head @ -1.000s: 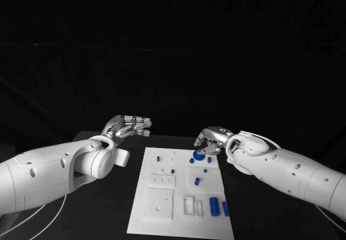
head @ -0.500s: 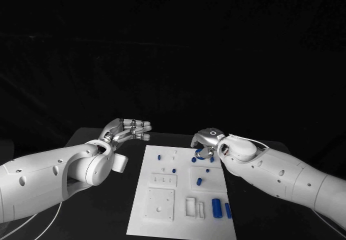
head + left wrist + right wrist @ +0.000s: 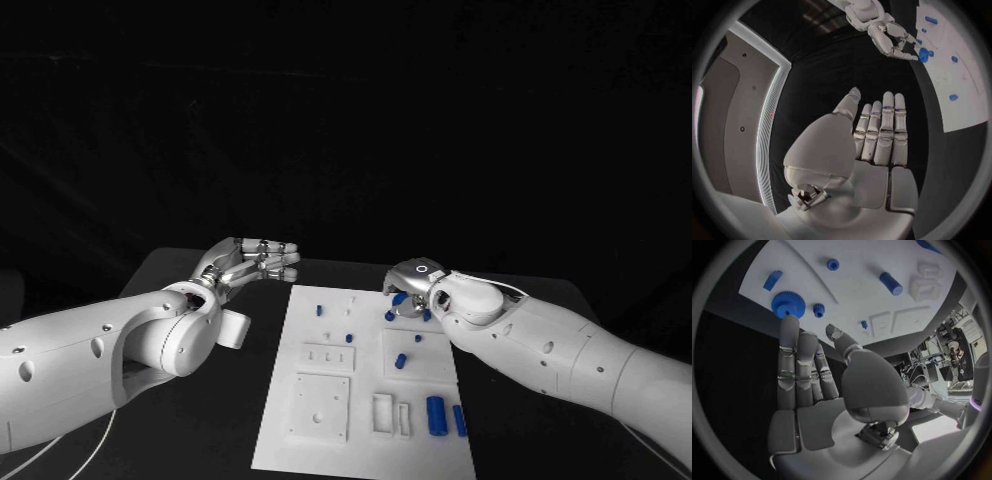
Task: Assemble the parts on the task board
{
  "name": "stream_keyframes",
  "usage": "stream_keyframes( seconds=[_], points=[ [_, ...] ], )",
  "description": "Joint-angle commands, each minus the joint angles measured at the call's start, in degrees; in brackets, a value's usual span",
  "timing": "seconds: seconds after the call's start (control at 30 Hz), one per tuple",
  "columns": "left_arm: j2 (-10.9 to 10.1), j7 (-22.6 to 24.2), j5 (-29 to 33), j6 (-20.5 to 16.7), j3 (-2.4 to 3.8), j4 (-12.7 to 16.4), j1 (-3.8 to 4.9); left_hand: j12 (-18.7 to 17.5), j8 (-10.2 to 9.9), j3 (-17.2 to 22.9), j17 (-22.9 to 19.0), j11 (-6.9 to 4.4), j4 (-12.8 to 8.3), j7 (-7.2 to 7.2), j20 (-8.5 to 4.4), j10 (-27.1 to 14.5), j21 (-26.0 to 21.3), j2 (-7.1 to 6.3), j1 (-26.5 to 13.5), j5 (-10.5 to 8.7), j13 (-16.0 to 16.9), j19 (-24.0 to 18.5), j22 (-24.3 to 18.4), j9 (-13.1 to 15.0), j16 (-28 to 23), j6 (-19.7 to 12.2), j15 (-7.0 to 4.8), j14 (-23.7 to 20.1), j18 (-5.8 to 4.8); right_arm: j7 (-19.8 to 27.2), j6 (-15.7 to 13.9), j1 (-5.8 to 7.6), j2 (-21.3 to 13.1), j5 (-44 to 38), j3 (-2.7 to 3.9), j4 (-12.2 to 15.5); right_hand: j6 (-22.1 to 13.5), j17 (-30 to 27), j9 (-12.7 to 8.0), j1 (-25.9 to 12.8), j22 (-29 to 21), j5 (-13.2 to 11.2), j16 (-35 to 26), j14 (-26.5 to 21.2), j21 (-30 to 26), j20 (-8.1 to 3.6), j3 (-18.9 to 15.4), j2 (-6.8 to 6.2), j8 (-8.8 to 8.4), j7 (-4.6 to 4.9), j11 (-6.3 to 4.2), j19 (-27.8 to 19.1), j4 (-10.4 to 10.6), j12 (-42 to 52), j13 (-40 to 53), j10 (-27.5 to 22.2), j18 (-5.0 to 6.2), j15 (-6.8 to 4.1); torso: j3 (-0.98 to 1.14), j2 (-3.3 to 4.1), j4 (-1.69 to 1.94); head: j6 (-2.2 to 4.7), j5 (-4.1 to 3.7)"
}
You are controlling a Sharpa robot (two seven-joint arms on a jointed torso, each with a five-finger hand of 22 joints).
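because your right hand (image 3: 811, 370) is down, empty, fingers curled, just off the blue gear (image 3: 787, 304) at the task board's (image 3: 361, 420) one-o'clock corner, a hasty close could nudge it off the edge.

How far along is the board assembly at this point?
Early, by the look of it. On the task board, blue parts lie loose, among them a long peg near the front. The right hand is down by the blue gear at the board's far edge with fingers curled, holding nothing. The left hand waits off the board, empty. I cannot tell whether any part is seated.
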Motion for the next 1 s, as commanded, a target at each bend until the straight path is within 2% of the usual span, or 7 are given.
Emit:
stream_keyframes(
  seconds=[0.03,0.2,0.33,0.73,1.0],
  points=[
    [-0.06,0.28,-0.61,1.17,0.13,0.31,0.14,0.19,0.26,-0.01,-0.05,0.08,-0.29,0.10,-0.04,-0.30,-0.18,0.18,-0.35,-0.10,0.09,-0.23,-0.04,-0.01,-0.32,-0.40,-0.03,-0.27,-0.37,-0.05,1.12,-0.02,0.11,-1.51,0.03,-0.38,-0.04,-0.06,-0.07,0.26,0.21,-0.27,0.28,-0.57,-0.21,-0.07,0.36,-0.24,0.02,-0.14,0.10,0.28,0.09,0.04,-0.02,-0.42,0.58,-0.03,-0.10,0.70,0.14,0.05,-0.23],
    [-0.08,0.24,-0.73,1.18,0.19,0.32,0.16,0.19,0.25,-0.37,-0.15,0.12,-0.71,0.12,0.09,-0.43,-0.38,0.39,-0.42,-0.09,0.09,-0.07,-0.54,-0.02,-0.68,-0.42,0.01,-0.11,-0.23,0.32,1.63,-0.05,0.16,-1.51,0.03,-0.48,-0.05,-0.10,-0.08,0.25,0.53,-0.23,0.31,-0.58,-0.41,-0.10,0.50,-0.19,-0.01,-0.17,-0.04,0.34,-0.03,0.05,-0.02,-0.14,0.56,-0.10,-0.27,1.21,0.18,0.21,-0.32],
    [-0.01,0.20,-0.77,1.22,0.21,0.23,0.16,0.17,0.26,-0.48,-0.16,0.17,-0.76,0.15,0.09,-0.55,-0.41,0.39,-0.47,-0.09,0.09,-0.05,-0.65,-0.01,-0.71,-0.44,0.03,-0.11,-0.25,0.71,2.25,-0.08,0.21,-1.51,0.03,-0.53,-0.12,-0.15,-0.07,0.01,0.95,-0.23,0.34,-0.50,-0.60,-0.33,0.90,-0.08,0.02,-0.39,-0.53,0.42,-0.26,0.02,-0.03,0.18,0.28,-0.42,-0.38,1.54,0.24,0.32,-0.42],
    [0.10,0.13,-0.80,1.37,0.22,0.11,0.17,0.17,0.26,-0.48,-0.16,0.17,-0.76,0.15,0.09,-0.55,-0.41,0.39,-0.47,-0.09,0.09,-0.05,-0.65,-0.01,-0.71,-0.44,0.03,-0.11,-0.25,0.98,2.79,-0.36,0.72,-1.61,0.03,-1.54,-0.08,-0.12,-0.09,-0.57,3.82,-0.19,0.76,-0.52,-1.84,-0.53,2.93,-0.11,0.00,-0.37,-0.60,0.70,-0.62,0.05,-0.02,1.10,0.09,-0.48,-0.55,2.54,0.41,0.90,-0.52],
    [0.19,0.06,-0.80,1.44,0.22,-0.04,0.16,0.18,0.26,-0.71,-0.14,0.18,-0.95,0.16,0.09,-0.65,-0.44,0.59,-0.53,-0.12,0.09,0.09,-0.99,-0.01,-0.74,-0.45,0.02,-0.06,-0.24,0.82,2.94,-0.39,0.81,-1.73,0.03,-1.99,0.21,-0.10,-0.09,-1.08,5.21,-0.38,1.05,-0.59,-2.33,-0.48,5.12,-0.14,0.01,-0.26,-0.56,0.86,-0.64,0.02,-0.03,2.25,0.22,-0.41,-0.62,2.92,0.43,0.99,-0.67]
  ],
)
